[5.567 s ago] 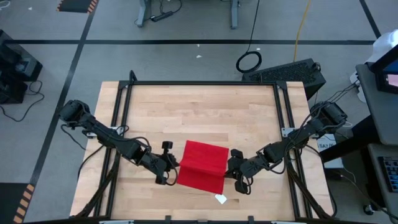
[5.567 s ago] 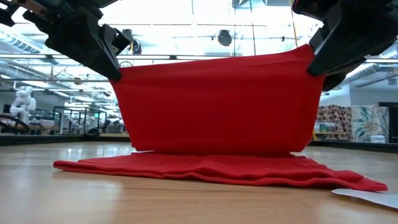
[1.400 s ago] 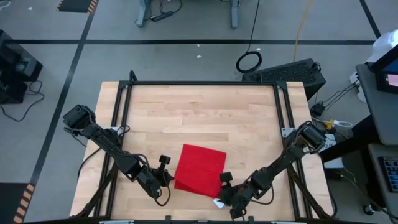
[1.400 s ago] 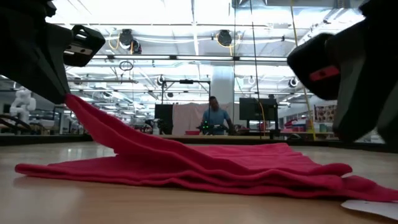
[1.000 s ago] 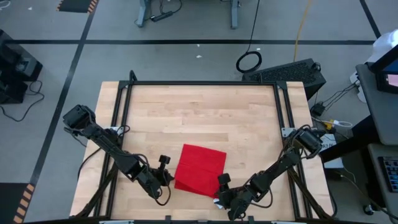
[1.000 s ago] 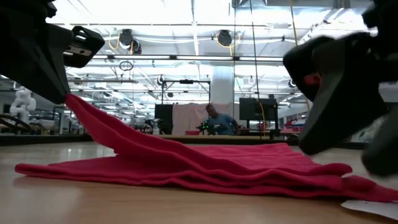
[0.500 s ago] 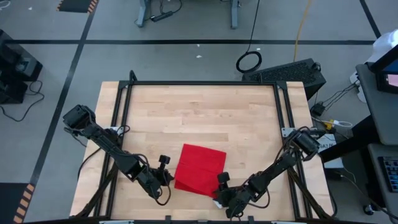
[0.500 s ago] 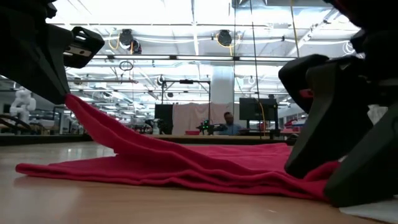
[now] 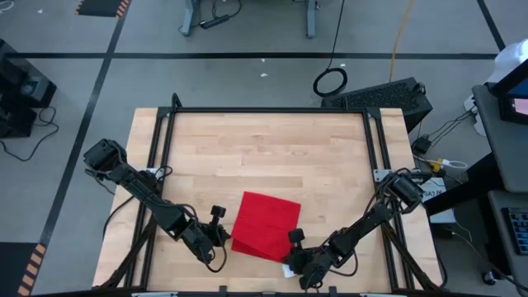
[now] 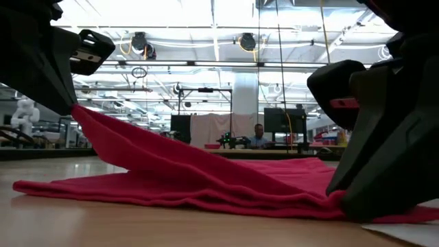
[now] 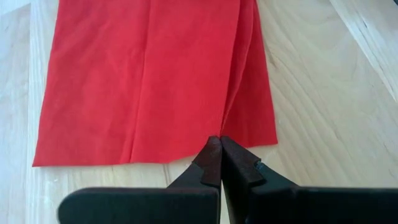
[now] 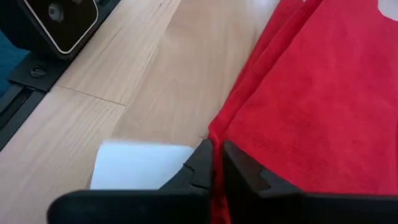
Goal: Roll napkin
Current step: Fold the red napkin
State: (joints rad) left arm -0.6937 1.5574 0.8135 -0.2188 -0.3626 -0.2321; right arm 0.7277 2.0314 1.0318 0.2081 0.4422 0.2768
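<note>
1. On the near half of the wooden table [image 9: 264, 148], a little toward the front edge and about midway between the two arms, lies the napkin [image 9: 265, 224], bright red and folded over itself into a rough rectangle of several layers.
2. Seen level across the tabletop, mostly flat against the wood, but raised into a slanting ridge on the left arm's side, where one corner is pulled up off the surface.
3. In the left wrist view, shows creases running lengthwise and a second layer peeking out along one long side [image 11: 152, 74].
4. At that lifted corner, pinched by the left gripper [image 11: 220, 144], fingers pressed tight together on the napkin's edge.
5. From above, sits at the napkin's left front corner [image 9: 224, 238], arm reaching in from the table's left side.
6. At the opposite front corner, clamped by the right gripper [image 12: 217, 149], fingers closed with a thin fold of red cloth caught between them, low against the wood.
7. From above, found at the napkin's right front corner [image 9: 292, 247], arm stretching in from the table's right side.
8. Just beside the right gripper, a white paper slip [image 12: 140, 163] flat on the table, touching or nearly touching the napkin's edge.
9. Beyond the table in the low view, a person [image 10: 258, 137] far off in the room, among desks and monitors.
</note>
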